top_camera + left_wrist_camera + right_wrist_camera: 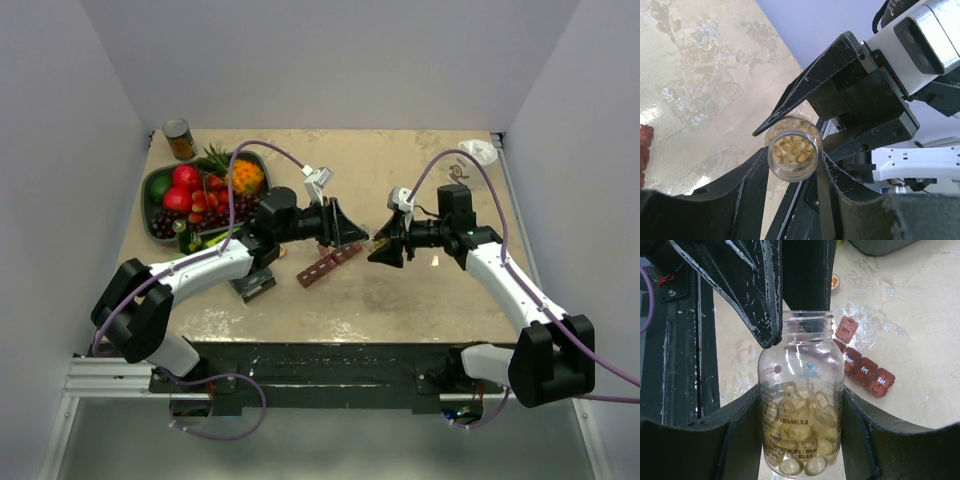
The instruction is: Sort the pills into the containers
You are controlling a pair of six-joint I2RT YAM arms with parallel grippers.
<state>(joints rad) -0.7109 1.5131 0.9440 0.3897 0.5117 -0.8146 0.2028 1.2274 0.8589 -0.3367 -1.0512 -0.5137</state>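
A small clear bottle (375,240) hangs over the middle of the table between my two grippers, its mouth open and uncapped. The pills (810,425) are yellowish capsules heaped in its lower half, and they show through the mouth (792,147) in the left wrist view. My right gripper (801,392) is shut on the bottle's body. My left gripper (792,160) is shut on the rim at the mouth. The containers (328,265), a dark red strip of day-labelled compartments (865,371), lie on the table just below the bottle, with one lid standing open.
A dark bowl (147,195) of fruit stands at the back left, with a tin can (180,140) behind it. A white cup (478,152) sits at the back right corner. A black block (255,283) lies by my left arm. A small round cap (836,282) rests beyond the strip.
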